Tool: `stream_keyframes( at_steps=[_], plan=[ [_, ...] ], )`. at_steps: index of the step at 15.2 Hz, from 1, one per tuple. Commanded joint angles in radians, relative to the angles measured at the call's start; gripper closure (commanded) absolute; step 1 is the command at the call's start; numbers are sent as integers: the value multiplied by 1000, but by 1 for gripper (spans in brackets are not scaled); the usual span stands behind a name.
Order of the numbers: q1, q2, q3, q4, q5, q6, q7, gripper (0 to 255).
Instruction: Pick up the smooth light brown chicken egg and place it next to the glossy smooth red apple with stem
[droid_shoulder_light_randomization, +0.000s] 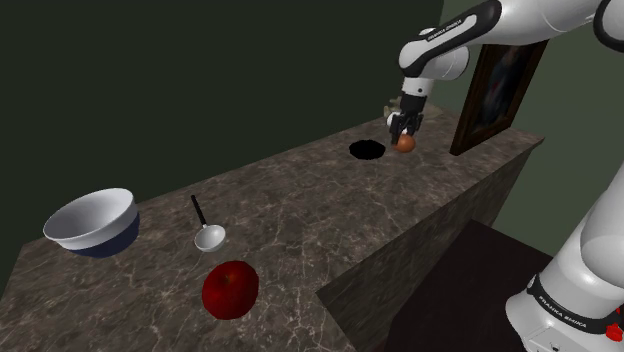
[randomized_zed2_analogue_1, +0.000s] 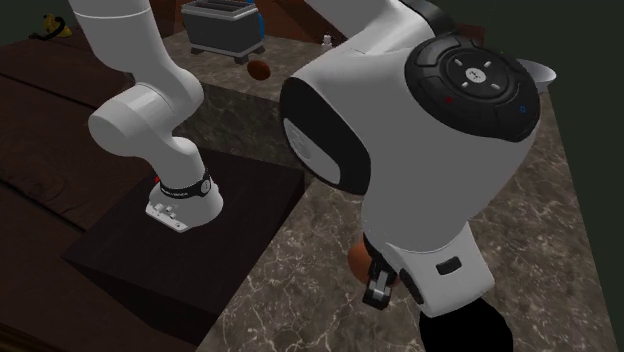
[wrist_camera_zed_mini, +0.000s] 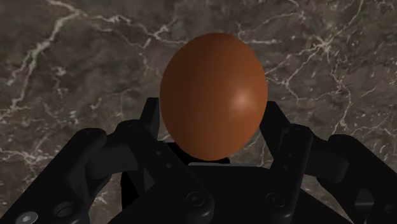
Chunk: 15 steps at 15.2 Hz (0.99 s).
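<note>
While the gripper hangs over the far end of the counter, we see its two fingers closed on the egg, one on each side. In the wrist view the egg sits between the fingers with its long axis running out along them, narrow end away from the palm, and marbled stone lies beyond it. The grasp looks done to us; the carry remains.

The apple lies well apart from the egg, toward the shoulder view's lower left, near the counter's front edge. A ladle rests just beyond the apple, and a bowl stands further to that view's left. We judge the bare stone on the apple's right in that view the safer spot, reached by a long diagonal pass that keeps clear of the ladle.
</note>
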Motion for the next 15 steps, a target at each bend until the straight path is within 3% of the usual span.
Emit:
stream_keyframes(
  at_steps=[1, 15],
  plan=[
    [1, -17, 0, 10, -9, -24, 10, 255],
    [1, -68, -3, 139, -41, -197, 59, 255]
  ],
)
